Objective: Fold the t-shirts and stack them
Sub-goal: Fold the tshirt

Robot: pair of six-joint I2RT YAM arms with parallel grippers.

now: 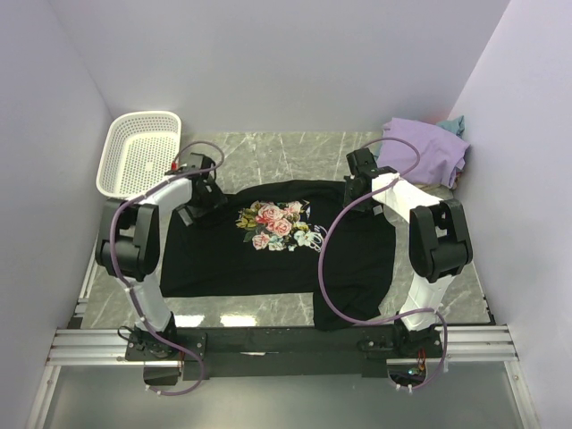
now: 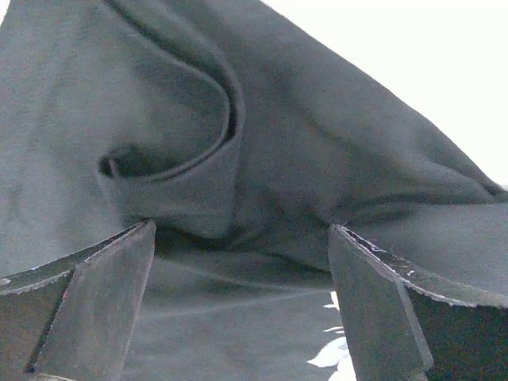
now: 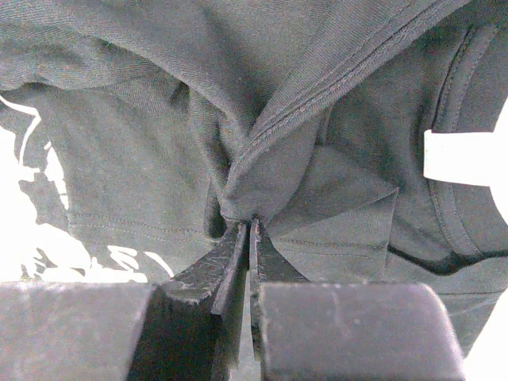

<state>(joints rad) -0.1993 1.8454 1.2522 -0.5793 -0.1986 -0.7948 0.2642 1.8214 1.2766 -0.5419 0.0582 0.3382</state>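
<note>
Risks first. My right claw has only a thin pinch of the black t-shirt, right at a stitched seam. With any hard pull I'd guess the gather slides out. My left claw grips nothing, so if the right one lifts or drags alone, the shirt will likely pivot, skew and bunch toward the upper right of the top view. On the left side, a raised, curled fold sits just ahead of my open fingers. Closing there could catch two layers instead of one edge and spoil the fold. The right arm's purple cable loops over the shirt's lower right and may drag cloth when that arm moves.

Left claw: jaws spread wide, bunched black cloth between and beyond the tips, nothing held. I can't tell whether cloth touches the pads.

Right claw: jaws almost fully closed, clamped on a small gather of black cloth, with a white tag at frame right.

The black shirt lies spread, rose print up, mid-frame in the top view on the marble surface. The lavender t-shirt is heaped upper right, with a bit of the teal t-shirt behind it. The white basket is upper left, apart from the shirts.
</note>
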